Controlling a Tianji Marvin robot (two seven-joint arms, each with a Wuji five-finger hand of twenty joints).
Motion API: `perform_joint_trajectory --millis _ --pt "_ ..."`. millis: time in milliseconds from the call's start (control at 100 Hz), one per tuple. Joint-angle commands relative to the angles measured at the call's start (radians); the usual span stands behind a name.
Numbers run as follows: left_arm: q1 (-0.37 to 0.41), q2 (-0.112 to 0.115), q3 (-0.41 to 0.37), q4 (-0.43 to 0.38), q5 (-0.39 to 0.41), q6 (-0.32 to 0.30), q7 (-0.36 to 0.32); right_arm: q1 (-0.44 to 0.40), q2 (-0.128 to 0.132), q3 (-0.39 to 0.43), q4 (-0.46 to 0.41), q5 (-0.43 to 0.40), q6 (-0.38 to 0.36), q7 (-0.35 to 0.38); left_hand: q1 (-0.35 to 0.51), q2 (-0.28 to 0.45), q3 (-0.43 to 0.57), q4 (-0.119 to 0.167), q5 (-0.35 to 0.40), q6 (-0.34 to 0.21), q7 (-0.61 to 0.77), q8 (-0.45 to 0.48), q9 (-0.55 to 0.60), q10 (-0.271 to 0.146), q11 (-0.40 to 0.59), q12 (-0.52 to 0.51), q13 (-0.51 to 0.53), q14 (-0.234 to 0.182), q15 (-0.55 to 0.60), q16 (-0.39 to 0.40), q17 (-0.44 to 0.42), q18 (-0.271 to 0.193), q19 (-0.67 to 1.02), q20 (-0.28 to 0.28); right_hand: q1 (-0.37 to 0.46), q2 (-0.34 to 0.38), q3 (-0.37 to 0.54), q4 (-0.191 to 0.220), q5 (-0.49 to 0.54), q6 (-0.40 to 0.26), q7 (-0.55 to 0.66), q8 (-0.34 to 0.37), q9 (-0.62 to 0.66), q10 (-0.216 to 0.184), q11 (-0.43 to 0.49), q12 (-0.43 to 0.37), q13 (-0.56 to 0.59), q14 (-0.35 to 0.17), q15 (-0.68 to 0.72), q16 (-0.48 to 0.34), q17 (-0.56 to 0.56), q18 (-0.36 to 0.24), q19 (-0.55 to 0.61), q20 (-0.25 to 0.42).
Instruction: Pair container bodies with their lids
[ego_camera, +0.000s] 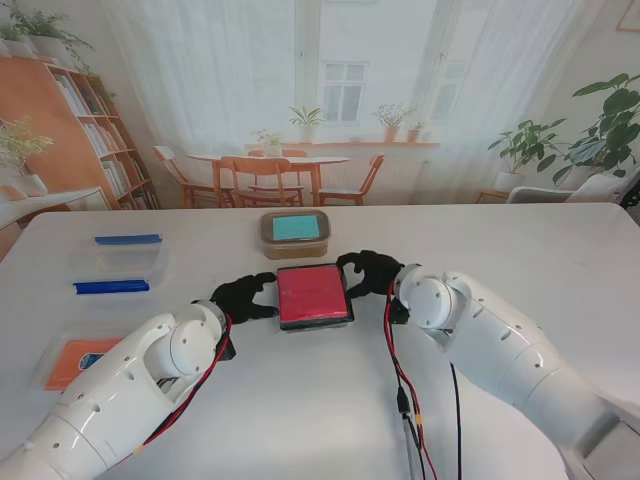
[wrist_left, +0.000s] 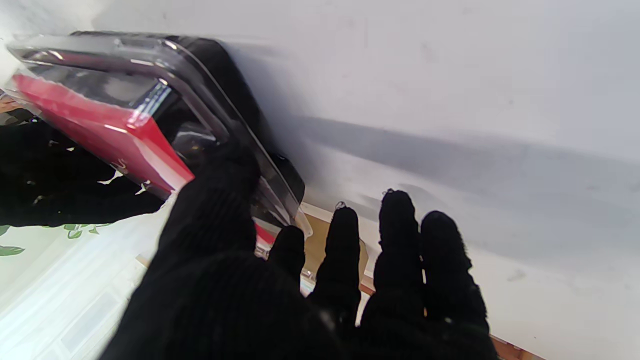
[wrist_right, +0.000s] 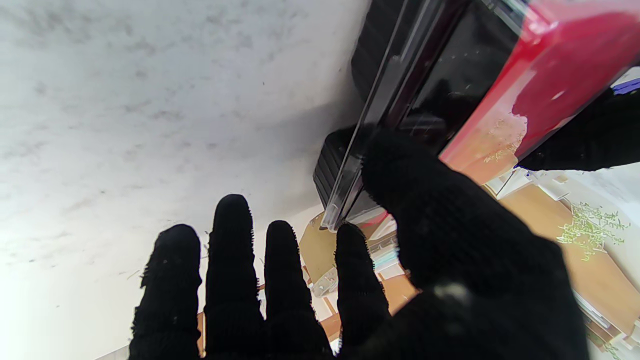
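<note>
A black container body (ego_camera: 316, 323) stands at the table's middle with a red-topped clear lid (ego_camera: 312, 293) on it. My left hand (ego_camera: 245, 297) is at its left side and my right hand (ego_camera: 368, 272) at its right side. In the left wrist view the left hand (wrist_left: 300, 280) has its thumb on the lid's (wrist_left: 100, 125) clear rim and its index fingertip under the rim's corner, by the black body (wrist_left: 235, 70). The right hand (wrist_right: 350, 280) touches the lid's (wrist_right: 560, 65) other rim the same way, over the body (wrist_right: 380, 50). The remaining fingers of both hands stay straight.
A brown container with a teal lid (ego_camera: 294, 232) stands just beyond the red one. At the left are a clear box with blue clips (ego_camera: 115, 265) and, nearer to me, an orange-topped clear piece (ego_camera: 75, 360). A cable (ego_camera: 405, 400) hangs under my right arm.
</note>
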Motion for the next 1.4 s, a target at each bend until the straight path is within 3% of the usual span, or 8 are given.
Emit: perform_joint_trajectory --millis 0,1390 --pt "0.004 -0.016 0.015 0.012 -0.007 -0.005 -0.006 -0.017 -0.004 -0.002 -0.007 -0.006 0.005 0.023 -0.015 -0.016 -0.049 -0.027 0.062 -0.094 0.115 0.017 -0.020 0.004 0.024 -0.001 -0.026 0.004 -0.006 -0.008 -0.014 -0.036 -0.011 0.007 -0.047 -0.012 -0.094 -0.045 0.034 0.056 0.072 0.002 -0.038 -0.013 -0.003 -0.002 -0.022 -0.024 -0.001 0.011 -0.003 -0.023 0.010 0.020" --pt "0.004 -0.019 -0.002 -0.012 -0.008 -0.014 0.005 -0.069 0.017 0.087 -0.100 -0.037 0.089 0.017 -0.029 -0.006 -0.063 -0.034 0.085 -0.093 0.105 0.013 -0.021 0.011 0.051 -0.004 -0.016 0.012 0.003 -0.007 -0.014 -0.037 0.019 0.021 -0.027 0.020 -0.116 -0.043 0.043 0.054 0.075 -0.015 -0.038 -0.004 0.010 0.000 -0.017 -0.017 0.001 0.015 0.006 -0.024 0.022 0.015"
